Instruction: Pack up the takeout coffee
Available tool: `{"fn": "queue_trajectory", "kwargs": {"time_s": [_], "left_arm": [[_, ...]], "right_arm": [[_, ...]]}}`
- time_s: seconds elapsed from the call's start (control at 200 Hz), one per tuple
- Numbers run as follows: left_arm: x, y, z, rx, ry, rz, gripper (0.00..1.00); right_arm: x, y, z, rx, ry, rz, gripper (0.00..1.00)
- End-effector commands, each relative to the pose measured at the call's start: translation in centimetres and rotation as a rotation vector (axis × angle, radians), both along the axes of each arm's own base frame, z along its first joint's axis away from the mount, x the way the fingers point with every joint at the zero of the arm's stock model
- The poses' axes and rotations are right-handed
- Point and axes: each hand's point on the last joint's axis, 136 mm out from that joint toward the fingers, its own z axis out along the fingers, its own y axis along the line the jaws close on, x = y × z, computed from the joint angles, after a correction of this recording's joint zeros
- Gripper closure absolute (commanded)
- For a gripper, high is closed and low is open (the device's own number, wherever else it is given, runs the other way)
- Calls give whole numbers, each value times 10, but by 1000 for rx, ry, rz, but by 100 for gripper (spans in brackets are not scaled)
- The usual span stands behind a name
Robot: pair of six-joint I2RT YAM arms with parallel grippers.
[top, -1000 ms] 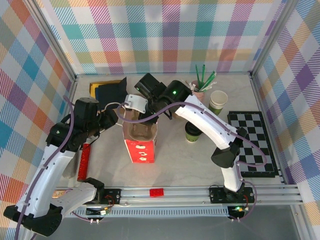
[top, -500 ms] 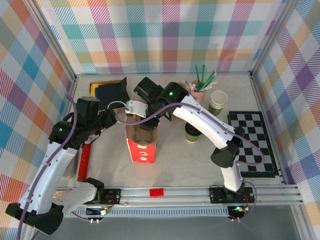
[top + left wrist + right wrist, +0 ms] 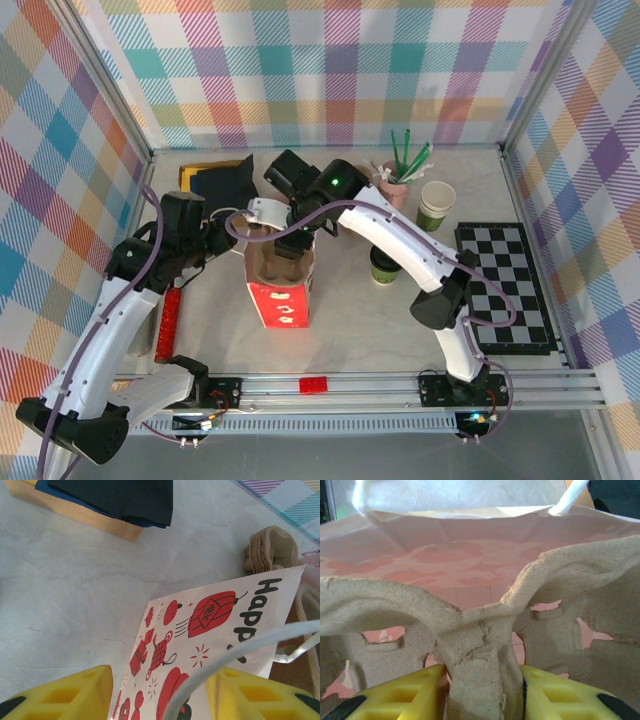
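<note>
The takeout coffee (image 3: 384,266), a dark-green cup with a black lid, stands on the table right of the bag, partly behind my right arm. A red-and-white paper bag (image 3: 279,296) stands upright and open at the centre. My right gripper (image 3: 291,240) reaches into its mouth, shut on the middle post of a brown cardboard cup carrier (image 3: 480,645); the yellow fingers (image 3: 405,692) press both sides of the post inside the bag (image 3: 450,555). My left gripper (image 3: 234,232) is at the bag's left rim. Its jaws stand apart (image 3: 160,695), with the white handle (image 3: 235,655) crossing between them above the printed side (image 3: 200,625).
A pink cup of green straws (image 3: 400,180) and a pale paper cup (image 3: 436,205) stand at the back right. A checkered mat (image 3: 505,285) lies right. A wooden tray with dark cloth (image 3: 215,180) sits back left. A red bar (image 3: 167,325) lies front left, and a red brick (image 3: 313,384) sits on the rail.
My right wrist has stayed over the bag with the carrier. The left gripper has come closer to the bag's rim, its jaws slightly narrower.
</note>
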Motion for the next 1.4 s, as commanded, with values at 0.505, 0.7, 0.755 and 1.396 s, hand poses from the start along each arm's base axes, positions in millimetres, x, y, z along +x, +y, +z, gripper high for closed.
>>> {"fn": "queue_trajectory", "kwargs": {"time_s": [0.505,0.7,0.755,1.396], "left_arm": [[15,-4,-13,14,18,-27,55],[19,-5,-13,12,18,-25,55],[20,-6,-13,10,17,-26,55],[26,-11,-9,-8,14,-44,57]], "right_arm": [[22,8,15,145,131,-28,59],[29,2,-5,75,112,-35,60],[28,2,-8,66,115,-26,61],[13,-8,-30,-82,-34,66,65]]}}
